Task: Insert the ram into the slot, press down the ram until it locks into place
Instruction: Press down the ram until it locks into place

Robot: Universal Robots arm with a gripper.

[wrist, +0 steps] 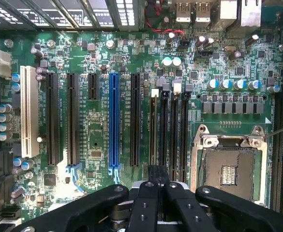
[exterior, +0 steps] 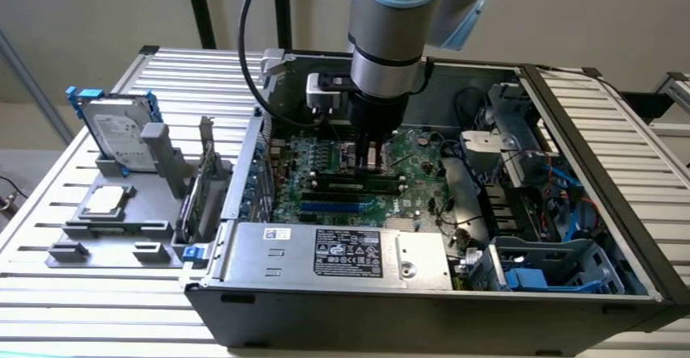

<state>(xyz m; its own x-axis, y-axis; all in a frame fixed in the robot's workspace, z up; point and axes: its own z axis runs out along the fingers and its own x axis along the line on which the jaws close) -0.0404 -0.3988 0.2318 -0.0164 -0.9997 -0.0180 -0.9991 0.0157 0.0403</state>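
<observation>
The arm's gripper (exterior: 369, 161) reaches down into the open computer case (exterior: 431, 301), its tip low over the green motherboard (exterior: 334, 182) and right at the ram (exterior: 356, 185), a thin stick lying along the black slot (exterior: 347, 194). Just beyond the slot toward the case's front edge runs a bright blue slot (exterior: 334, 208), and past that sits the silver power supply (exterior: 334, 251) with its label. Outside the case, on the exterior view's left, a hard drive (exterior: 121, 136) stands upright in a grey fixture (exterior: 113, 229), with a processor chip (exterior: 106, 200) lying flat nearer the camera
</observation>
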